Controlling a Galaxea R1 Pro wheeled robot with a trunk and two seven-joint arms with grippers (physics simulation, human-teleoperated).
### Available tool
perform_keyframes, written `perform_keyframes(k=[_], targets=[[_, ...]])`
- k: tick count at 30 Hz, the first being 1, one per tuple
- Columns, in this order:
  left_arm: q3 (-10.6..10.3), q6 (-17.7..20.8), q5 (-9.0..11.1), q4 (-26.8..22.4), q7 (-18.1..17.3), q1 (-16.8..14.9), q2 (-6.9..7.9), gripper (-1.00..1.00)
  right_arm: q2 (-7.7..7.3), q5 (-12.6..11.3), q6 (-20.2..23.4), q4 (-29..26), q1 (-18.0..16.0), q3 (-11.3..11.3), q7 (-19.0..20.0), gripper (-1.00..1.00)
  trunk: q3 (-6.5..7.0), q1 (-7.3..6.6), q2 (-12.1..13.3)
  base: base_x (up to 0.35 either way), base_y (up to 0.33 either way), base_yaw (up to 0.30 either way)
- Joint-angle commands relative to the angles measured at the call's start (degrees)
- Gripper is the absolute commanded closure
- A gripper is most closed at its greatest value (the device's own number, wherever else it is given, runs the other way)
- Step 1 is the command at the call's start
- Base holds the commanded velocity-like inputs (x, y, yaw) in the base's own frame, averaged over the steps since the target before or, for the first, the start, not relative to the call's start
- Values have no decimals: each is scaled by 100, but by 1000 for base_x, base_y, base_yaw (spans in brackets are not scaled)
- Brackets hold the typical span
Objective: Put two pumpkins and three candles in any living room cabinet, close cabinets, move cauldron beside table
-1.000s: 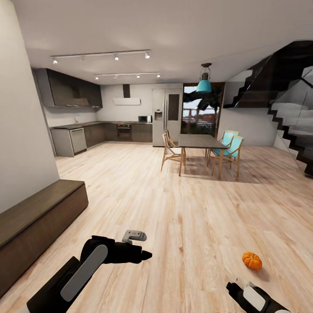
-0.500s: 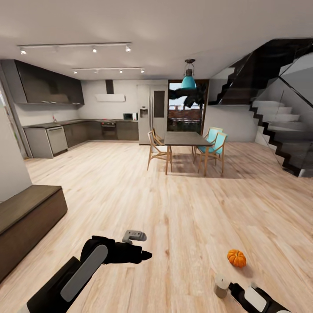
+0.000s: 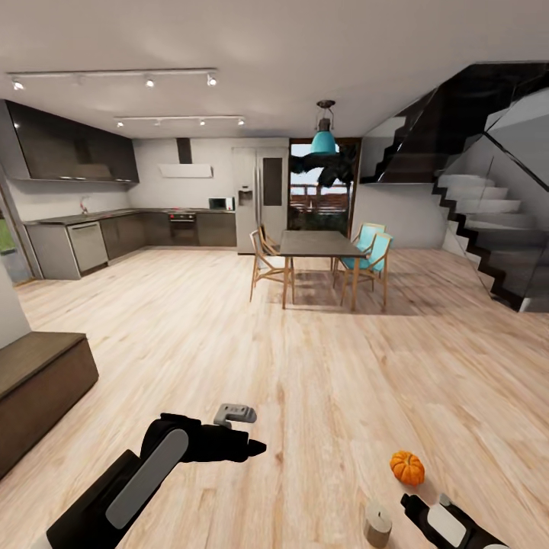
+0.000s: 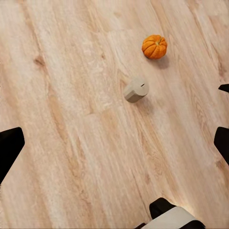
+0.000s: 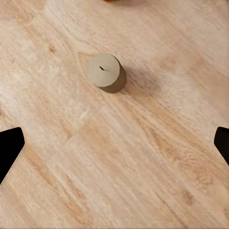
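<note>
reading the right gripper first: in its wrist view the two dark fingertips sit at opposite edges with bare floor between them, so i take its jaws as spread wide and holding nothing. just ahead of it a candle, a short beige cylinder with a small wick mark on top, stands upright on the wooden floor, apart from both fingertips. in the head view the same candle stands just beside the right gripper, on its inner side, and one pumpkin rests on the floor a little beyond it, near the candle but not touching it.

the left gripper likewise shows dark fingertips far apart with nothing between them, so i judge it spread and empty. its wrist view takes in the candle and the pumpkin beyond it, both well out from that gripper.

further out on the left gripper's side, the end of the low dark brown cabinet stands against the wall; the part i can see has no drawer pulled out. far ahead, well beyond both grippers, stand the dining table and its chairs.

status, as a judgement: no item is stored yet. one pumpkin and one candle lie on the floor; the second pumpkin, two further candles and the cauldron remain to be located. left to do: collect all five items, open the cabinet, load it, close it, then set the cauldron beside a table. the candle looks like the nearest first pick for the right gripper.
</note>
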Motion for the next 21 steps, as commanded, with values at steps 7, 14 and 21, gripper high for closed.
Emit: perform_keyframes(k=[7,14,21], targets=[[-10,4,59,-6,60,-6,5,-100,-13,-47,44,-22,-5,36,-26,-100,-7,2,-3,182,-1,-5],[-2,4,59,-6,60,-4,21,-100,-17,-44,41,-19,-2,36,-11,-100,-7,2,-3,90,42,-109],[3,4,57,-6,60,-4,22,-100,-19,-27,34,-21,-4,47,-8,-100,-7,2,-3,49,5,-281]])
